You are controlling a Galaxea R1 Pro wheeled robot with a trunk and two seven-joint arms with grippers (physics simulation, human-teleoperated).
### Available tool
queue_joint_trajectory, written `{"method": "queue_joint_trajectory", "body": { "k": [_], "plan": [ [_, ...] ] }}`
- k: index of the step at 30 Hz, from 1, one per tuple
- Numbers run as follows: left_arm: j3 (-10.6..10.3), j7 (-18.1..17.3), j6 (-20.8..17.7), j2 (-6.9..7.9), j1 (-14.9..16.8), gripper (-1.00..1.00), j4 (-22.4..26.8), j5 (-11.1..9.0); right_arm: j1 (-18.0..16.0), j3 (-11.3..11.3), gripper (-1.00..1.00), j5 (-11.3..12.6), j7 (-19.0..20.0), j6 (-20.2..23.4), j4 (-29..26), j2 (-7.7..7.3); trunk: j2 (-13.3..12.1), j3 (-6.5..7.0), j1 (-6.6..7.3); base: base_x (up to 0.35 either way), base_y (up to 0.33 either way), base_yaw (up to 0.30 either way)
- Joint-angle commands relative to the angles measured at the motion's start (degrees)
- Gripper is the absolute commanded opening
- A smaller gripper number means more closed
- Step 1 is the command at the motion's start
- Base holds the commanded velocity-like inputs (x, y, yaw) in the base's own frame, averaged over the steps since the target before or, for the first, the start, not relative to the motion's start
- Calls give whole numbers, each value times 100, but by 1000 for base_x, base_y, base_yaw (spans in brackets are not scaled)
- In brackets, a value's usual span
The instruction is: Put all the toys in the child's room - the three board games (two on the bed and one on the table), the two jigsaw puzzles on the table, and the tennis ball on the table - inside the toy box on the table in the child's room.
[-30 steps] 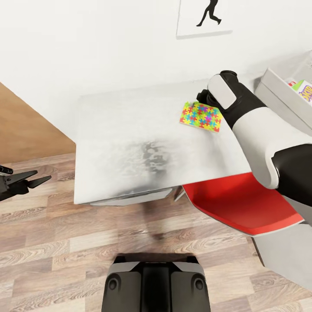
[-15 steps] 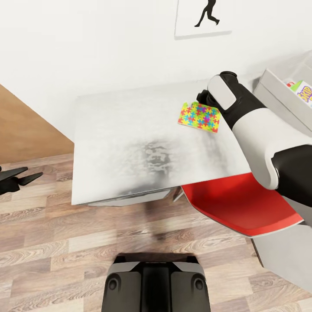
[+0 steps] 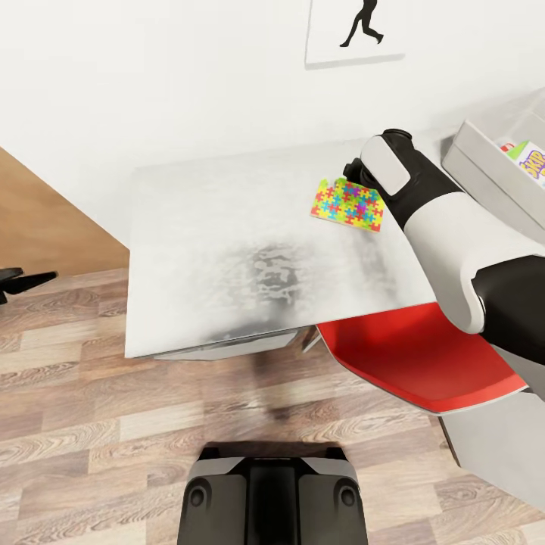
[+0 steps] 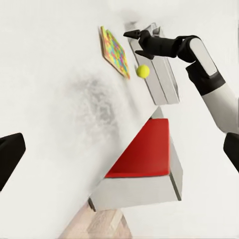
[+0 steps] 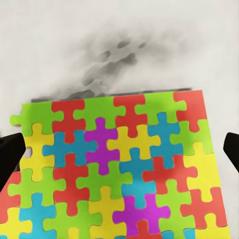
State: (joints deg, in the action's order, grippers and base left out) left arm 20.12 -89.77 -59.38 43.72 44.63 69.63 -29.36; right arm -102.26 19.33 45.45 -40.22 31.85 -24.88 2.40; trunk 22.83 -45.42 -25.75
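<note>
One multicolour mosaic jigsaw square [image 3: 347, 205] flat on pale grey-white table [image 3: 227, 257]; right gripper [image 4: 133, 42] spread wide over it, empty; one yellow-green ball [image 4: 143, 71] beside grey bin [image 3: 484, 178]; left gripper [image 3: 19, 281] state unclear.

The left hand [image 3: 19, 280] slides out toward the head view's left edge, so just one dark fingertip shows there now (a second ago both fingers and the wrist were in sight). The right hand [image 3: 356, 172] tips a little lower over the puzzle [image 3: 348, 204]. The whole head view shifts slightly, and the surface [image 3: 227, 250] sits a touch further left.
</note>
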Motion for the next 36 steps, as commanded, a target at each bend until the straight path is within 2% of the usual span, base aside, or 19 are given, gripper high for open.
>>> {"method": "queue_joint_trajectory", "body": {
  "k": [1,3,10,16,21,29,36],
  "plan": [
    [0,-23,-62,-1,6,100,78,0,-5,45,100,44,-39,27,-5,-6,9,-7,-3,0,0,0],
    [7,-23,-62,-13,11,100,192,-18,-5,45,100,43,-39,30,-6,-8,9,-7,-3,0,0,0],
    [0,-23,-62,-129,17,100,402,-366,-5,42,100,43,-39,33,-8,-4,9,-7,-3,0,0,0],
    [-12,-23,-62,-176,13,100,444,-479,-10,40,100,46,-42,39,-8,-6,9,-7,-3,2,0,0],
    [-15,-23,-54,-213,-14,100,435,-505,-12,39,100,50,-40,40,-8,-15,9,-7,-3,70,0,0],
    [-14,-23,-48,-481,-47,100,422,-499,-13,44,100,52,-39,42,-8,-22,9,-7,-3,70,0,0],
    [-12,-23,-47,-545,-50,100,419,-467,-13,44,100,46,-39,47,-8,-27,9,-7,-3,48,0,0]
  ]
}}
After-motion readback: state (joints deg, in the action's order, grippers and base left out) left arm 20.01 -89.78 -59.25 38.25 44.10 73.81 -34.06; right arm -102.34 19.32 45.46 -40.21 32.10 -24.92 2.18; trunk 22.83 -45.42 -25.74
